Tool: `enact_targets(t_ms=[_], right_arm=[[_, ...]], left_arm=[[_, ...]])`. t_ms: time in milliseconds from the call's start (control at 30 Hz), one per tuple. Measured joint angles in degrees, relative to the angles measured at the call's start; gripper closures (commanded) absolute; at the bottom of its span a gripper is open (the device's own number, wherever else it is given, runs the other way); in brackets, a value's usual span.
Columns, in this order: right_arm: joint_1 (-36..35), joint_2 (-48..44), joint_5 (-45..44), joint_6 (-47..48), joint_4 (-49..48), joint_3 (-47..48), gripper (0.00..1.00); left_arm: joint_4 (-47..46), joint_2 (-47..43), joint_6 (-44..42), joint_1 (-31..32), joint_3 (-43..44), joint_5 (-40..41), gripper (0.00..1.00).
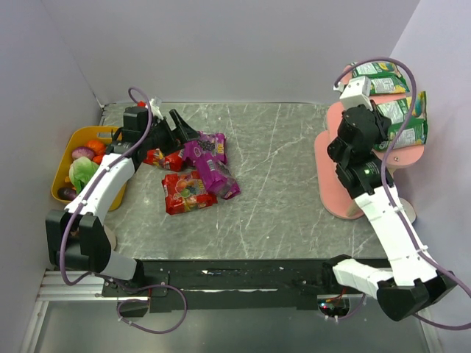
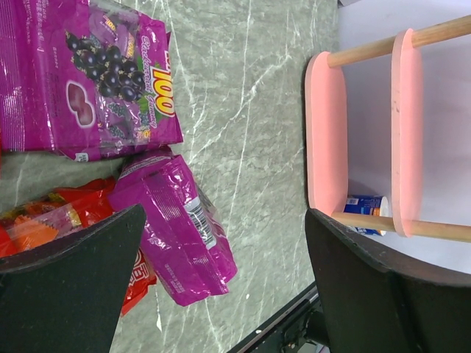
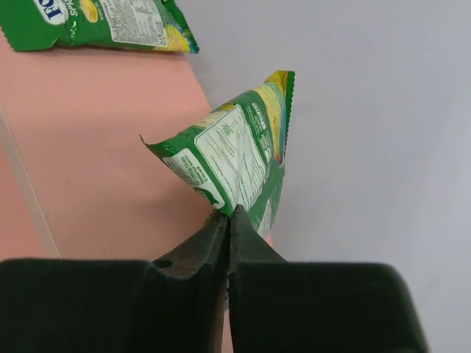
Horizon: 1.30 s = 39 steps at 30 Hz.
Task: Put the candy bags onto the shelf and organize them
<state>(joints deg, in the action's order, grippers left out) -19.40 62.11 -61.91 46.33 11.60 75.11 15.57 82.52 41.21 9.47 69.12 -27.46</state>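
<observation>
left fingers (image 2: 73,287): spread apart, gripping nothing. The wrist view shows purple and red packets on the surface (image 1: 280,169) in the gap between them. Whether the tips touch a packet I cannot tell.
right fingers (image 3: 195,257): pressed together on the lower edge of a green packet, pinching it.
held green bag (image 3: 235,154): tilted upward from the pinch, with its printed back facing the wrist camera. It sits over the edge of a pink board on the shelf.
second green bag (image 3: 96,22): lies flat on the same pink board, well apart from the held one, toward 11 o'clock in the right wrist view.
shelf (image 1: 331,176): stands at 3 o'clock on the surface in the top view. Its pink oval boards are joined by pale wooden posts.
first purple bag (image 1: 207,149): lies on the surface at about 10 o'clock, just beside the left fingers.
second purple bag (image 1: 219,179): crumpled and touching the first, toward 5 o'clock of it.
first red bag (image 1: 188,193): lies flat on the surface at 6 o'clock of the purple pair, touching the second purple bag.
second red bag (image 1: 165,158): lies at 9 o'clock of the first purple bag, close under the left fingers.
yellow bowl (image 1: 62,168): at 9 o'clock, at the surface's left edge.
toy vegetables (image 1: 85,170): piled inside the yellow bowl.
</observation>
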Motion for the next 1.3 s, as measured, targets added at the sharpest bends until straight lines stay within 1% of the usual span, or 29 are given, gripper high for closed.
enact_targets(t_ms=[133,200,233,267,367,467,567,633,700,767,833,933,1000,1100,1133,1167,1233,1267,1300], right_arm=[[0.09,2.93,-0.11,-2.78,2.29,2.23,0.82],[0.22,4.74,-0.17,-4.26,3.61,3.76,0.57],[0.26,5.90,-0.15,-5.51,4.59,4.76,0.50],[0.31,7.06,-0.17,-6.73,5.88,5.95,0.39],[0.48,9.55,0.17,-10.12,9.18,8.94,0.27],[0.57,10.51,0.87,-12.94,12.02,10.97,0.20],[0.68,11.96,2.62,-17.31,16.48,15.08,0.18],[0.70,13.27,5.33,-21.79,20.70,18.99,0.17],[0.70,14.29,9.09,-26.25,24.79,22.75,0.14],[0.70,14.08,15.52,-31.80,28.92,25.53,0.13],[0.70,12.63,20.79,-35.71,30.93,26.03,0.13],[0.83,10.16,26.14,-40.81,33.73,26.25,0.17],[2.12,9.25,28.70,-44.26,36.13,27.98,0.20],[5.44,9.07,31.98,-49.27,38.73,31.21,0.28],[7.93,9.09,33.22,-50.82,39.65,31.95,0.31],[9.51,9.09,34.40,-52.41,40.54,32.52,0.36],[12.81,9.09,36.50,-55.17,41.94,32.94,0.40],[14.51,9.11,37.55,-56.74,42.73,33.00,0.45],[16.09,9.14,38.45,-58.23,43.65,33.00,0.46]], left_arm=[[0.00,0.11,-0.02,0.00,0.02,0.02,0.04],[0.04,0.11,-0.02,0.00,0.02,0.04,0.04],[0.04,0.11,-0.02,0.00,0.02,0.04,0.04],[0.04,0.11,-0.02,0.00,0.02,0.07,0.04],[0.11,0.11,-0.02,0.00,0.02,0.11,0.04],[0.13,0.13,-0.02,0.00,0.02,0.11,0.04],[0.31,0.31,-0.04,0.00,0.44,0.17,0.04],[0.44,0.59,-0.04,0.00,0.98,0.22,0.04],[0.37,0.85,-0.04,0.00,1.42,0.31,0.04],[0.37,0.90,-0.04,0.00,1.49,0.35,0.04],[0.35,0.90,-0.04,0.00,1.49,0.37,0.04],[0.24,0.90,-0.04,0.00,1.49,0.68,0.04],[0.11,0.90,-0.07,0.00,1.49,0.90,0.04],[-0.13,0.87,-0.07,0.00,1.36,1.29,0.04],[-0.37,0.90,-0.09,0.00,1.25,1.42,0.04],[-0.48,0.87,-0.09,0.00,1.11,1.46,0.04],[-1.01,0.87,-0.09,0.00,0.79,1.60,0.04],[-1.22,0.87,-0.11,0.00,0.61,1.62,0.04],[-1.20,0.87,-0.09,0.00,0.55,1.62,0.04]])
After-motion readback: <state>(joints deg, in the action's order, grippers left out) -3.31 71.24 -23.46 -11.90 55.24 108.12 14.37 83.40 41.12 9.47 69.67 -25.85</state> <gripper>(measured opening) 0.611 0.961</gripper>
